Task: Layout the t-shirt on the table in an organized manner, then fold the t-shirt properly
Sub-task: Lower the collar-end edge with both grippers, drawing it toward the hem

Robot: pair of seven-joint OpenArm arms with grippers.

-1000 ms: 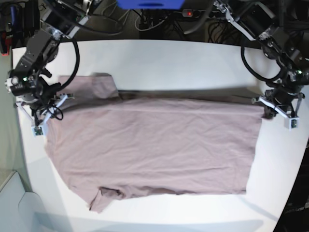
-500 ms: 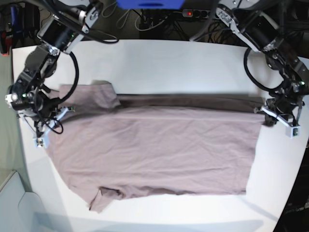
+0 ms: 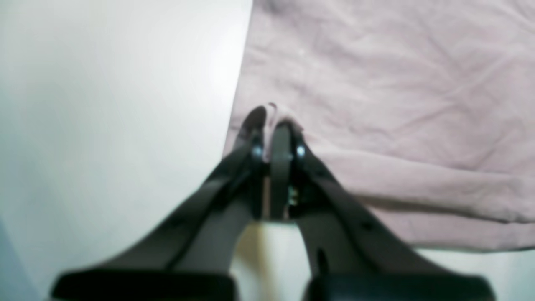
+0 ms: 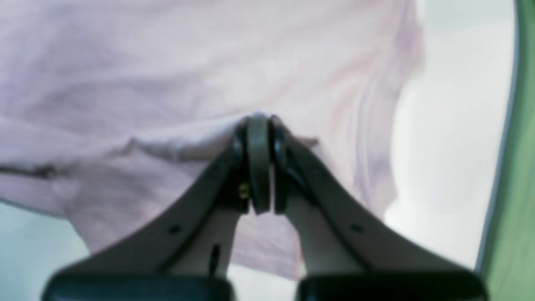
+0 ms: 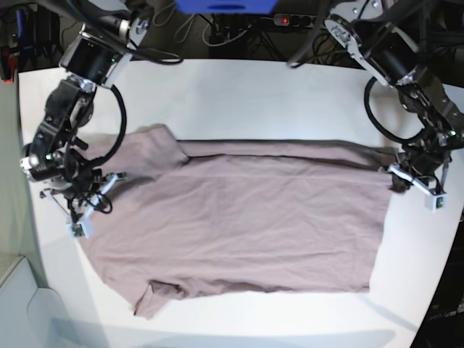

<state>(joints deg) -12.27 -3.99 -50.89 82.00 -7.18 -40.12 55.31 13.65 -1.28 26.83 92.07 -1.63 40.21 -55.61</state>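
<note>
On the table, the right gripper at nine o'clock is clamped on the t-shirt near its shoulder. The shirt is spread mid-table, its far side held up between the grippers, long axis nine to three, hem toward three o'clock, where the left gripper pinches its corner.
</note>
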